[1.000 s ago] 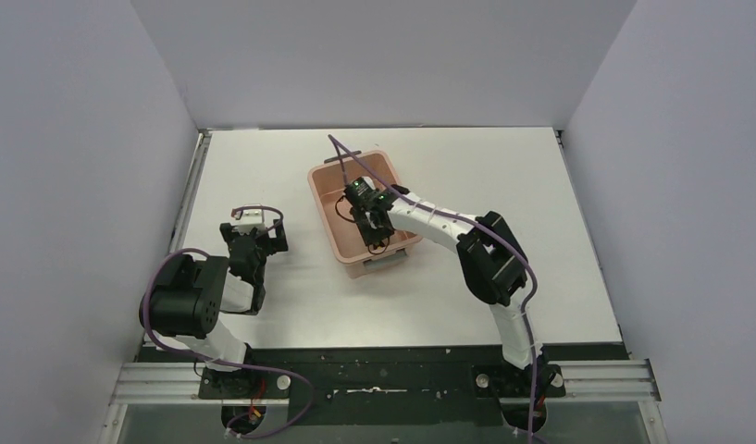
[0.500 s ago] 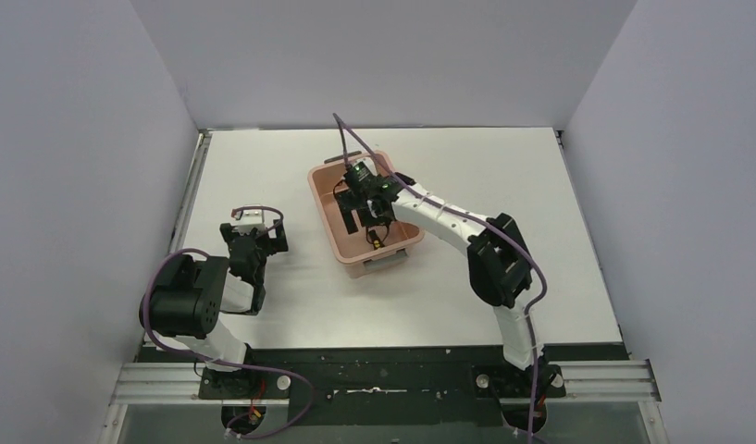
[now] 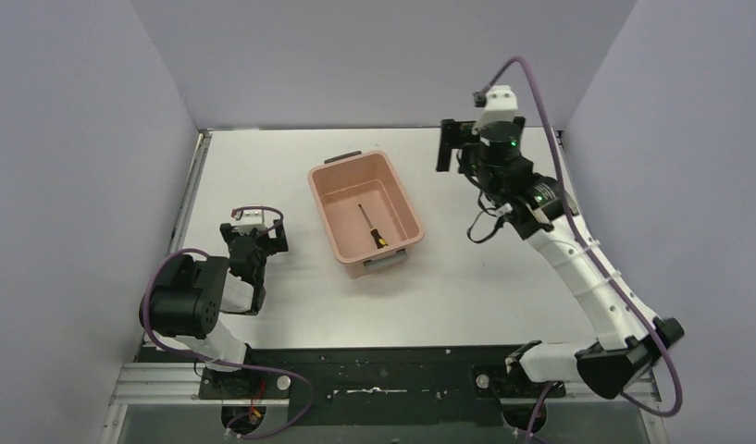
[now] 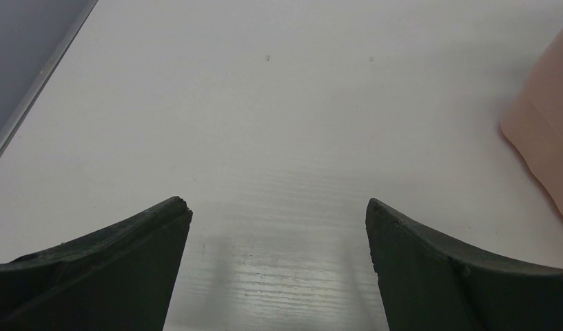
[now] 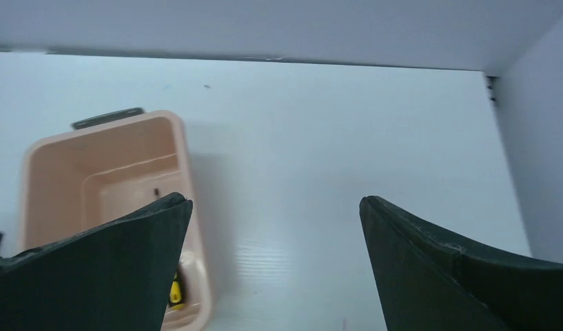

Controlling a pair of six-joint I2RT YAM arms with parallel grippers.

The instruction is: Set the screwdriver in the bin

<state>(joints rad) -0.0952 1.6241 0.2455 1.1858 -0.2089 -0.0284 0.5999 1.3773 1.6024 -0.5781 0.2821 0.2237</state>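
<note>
Now that the right hand [image 5: 275, 200] has let go and pulled up and away, spread wide and empty, the screwdriver [image 3: 371, 225] lies inside the bin [image 3: 320, 199], below and left of it. The task looks done. The left hand [image 4: 278, 207] hangs wide, empty.

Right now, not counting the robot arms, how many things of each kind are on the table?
Bin: 1
Screwdriver: 1
Total: 2
</note>
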